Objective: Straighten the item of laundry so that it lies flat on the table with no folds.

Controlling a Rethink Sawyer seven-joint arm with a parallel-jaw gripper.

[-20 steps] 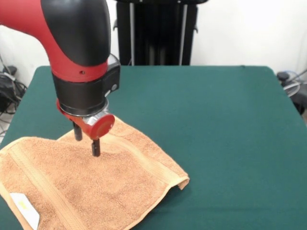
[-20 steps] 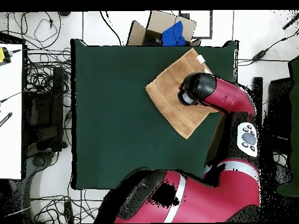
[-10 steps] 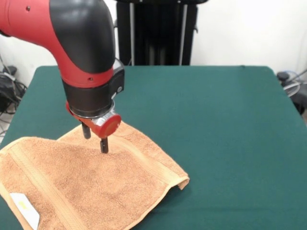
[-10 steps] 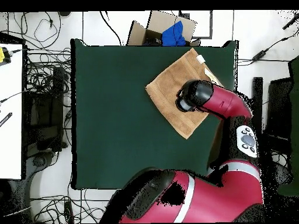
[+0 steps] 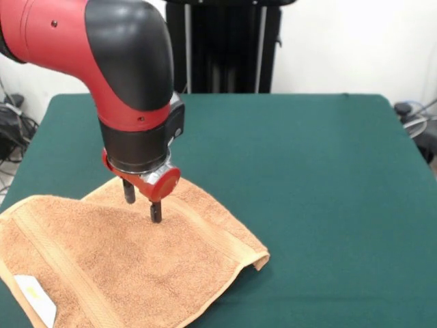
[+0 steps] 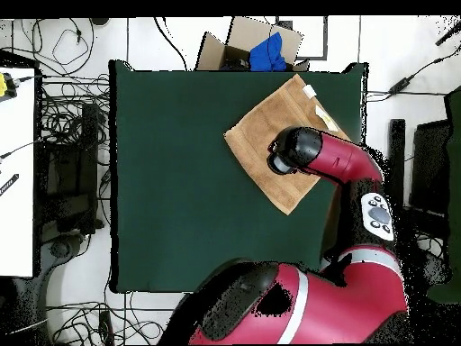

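The peach-orange towel (image 5: pixel 116 266) lies on the green table (image 5: pixel 307 171) at the near left, with its white tag (image 5: pixel 34 298) near the picture's bottom edge. Its right corner (image 5: pixel 260 259) curls up in a small fold. My gripper (image 5: pixel 142 203) hangs over the towel's far part, open and empty, its two dark fingertips (image 5: pixel 156 212) just above or touching the cloth. In the overhead view the towel (image 6: pixel 257 135) lies near the table's (image 6: pixel 171 180) top right corner, and the arm's wrist (image 6: pixel 293 150) covers the gripper.
The black pedestal (image 5: pixel 222 44) stands behind the table's far edge. In the overhead view a cardboard box with a blue thing (image 6: pixel 258 45) sits beyond the table's top edge, and cables (image 6: pixel 67 135) and a white desk (image 6: pixel 16 171) lie to the left.
The arm and gripper have moved to the right in the front view, over the towel and a little lower. The towel has not visibly shifted.
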